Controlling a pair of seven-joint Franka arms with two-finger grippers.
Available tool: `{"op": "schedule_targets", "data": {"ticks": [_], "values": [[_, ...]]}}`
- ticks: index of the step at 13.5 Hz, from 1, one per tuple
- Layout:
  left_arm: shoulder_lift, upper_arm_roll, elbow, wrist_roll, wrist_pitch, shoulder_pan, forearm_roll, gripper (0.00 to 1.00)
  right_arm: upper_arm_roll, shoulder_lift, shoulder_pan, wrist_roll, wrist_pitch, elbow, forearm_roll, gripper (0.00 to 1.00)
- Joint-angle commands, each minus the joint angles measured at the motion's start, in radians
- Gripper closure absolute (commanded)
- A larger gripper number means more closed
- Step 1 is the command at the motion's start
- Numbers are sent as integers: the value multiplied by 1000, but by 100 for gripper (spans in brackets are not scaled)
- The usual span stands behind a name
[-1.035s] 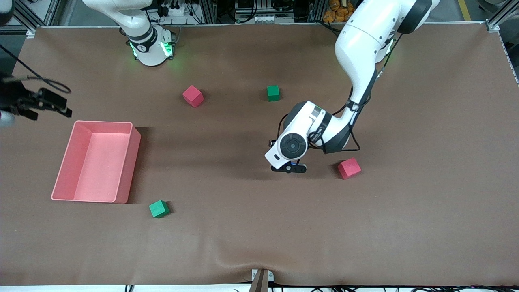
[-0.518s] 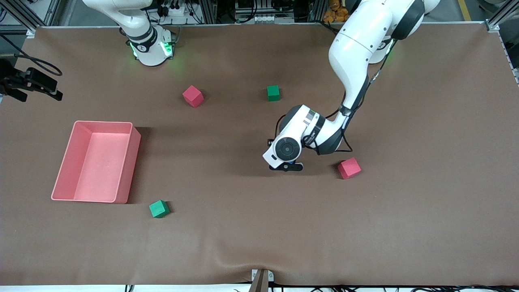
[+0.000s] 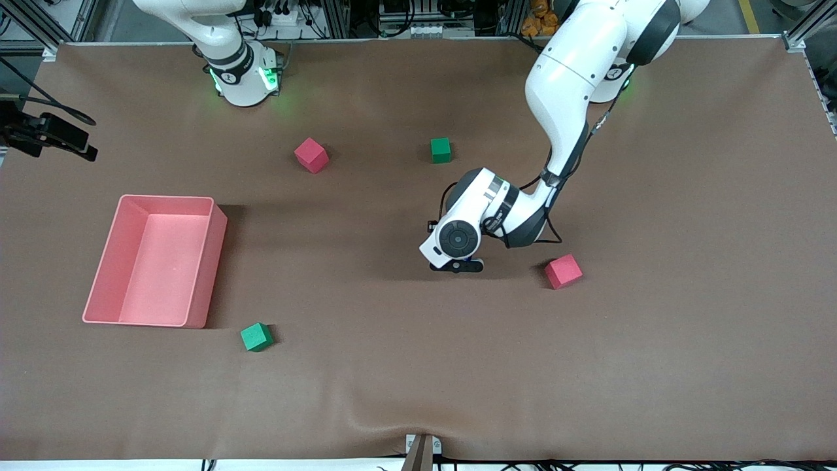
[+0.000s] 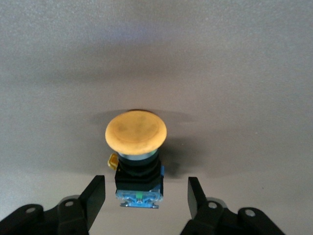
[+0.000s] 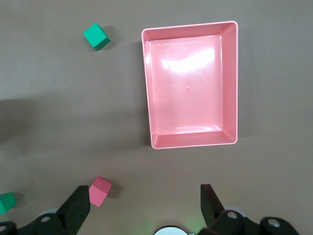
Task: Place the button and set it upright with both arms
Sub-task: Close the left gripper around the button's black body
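The button (image 4: 136, 147) lies on its side on the brown mat, its orange cap away from my left gripper (image 4: 146, 180) and its blue underside toward it. The left gripper's black fingers (image 4: 98, 188) stand on either side of the button's black body, with a gap showing on each side, so the gripper is open. In the front view my left gripper (image 3: 456, 265) is low over the middle of the table and the hand hides the button. My right gripper (image 3: 46, 134) waits open and empty, high at the right arm's end of the table, above the pink tray (image 5: 146, 98).
A red cube (image 3: 563, 271) sits close beside the left hand, toward the left arm's end. Another red cube (image 3: 311, 155) and a green cube (image 3: 441, 150) lie nearer the robots' bases. A second green cube (image 3: 256, 337) lies near the pink tray (image 3: 210, 261).
The left hand has shifted slightly toward the right arm's end and its fingers have drawn in around the button. The right gripper has drifted toward the robots' side of the table edge.
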Motion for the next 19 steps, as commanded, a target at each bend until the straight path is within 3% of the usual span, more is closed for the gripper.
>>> {"op": "schedule_targets", "data": {"ticks": [1, 3, 4, 5, 9, 13, 19], "values": [[15, 6, 21, 2, -5, -5, -15, 49, 20, -5, -8, 53, -8, 13, -23, 0], [16, 6, 21, 1, -5, -5, -14, 74, 31, -7, -13, 56, -10, 24, -31, 0], [15, 6, 21, -5, -5, -6, -9, 92, 29, -4, -14, 53, -2, 24, -37, 0], [10, 6, 21, -4, -5, -6, -5, 100, 31, -2, -10, 56, -1, 25, -69, 0], [-33, 10, 27, -19, -2, -16, -8, 100, 35, -1, 7, 56, 1, 27, -94, 0], [-79, 21, 30, -75, 72, -14, 17, 100, 35, 1, 30, 47, 1, 27, -47, 0], [-78, 19, 30, -387, 325, -65, 253, 100, 32, 1, 32, 40, 9, 27, -47, 0]]}}
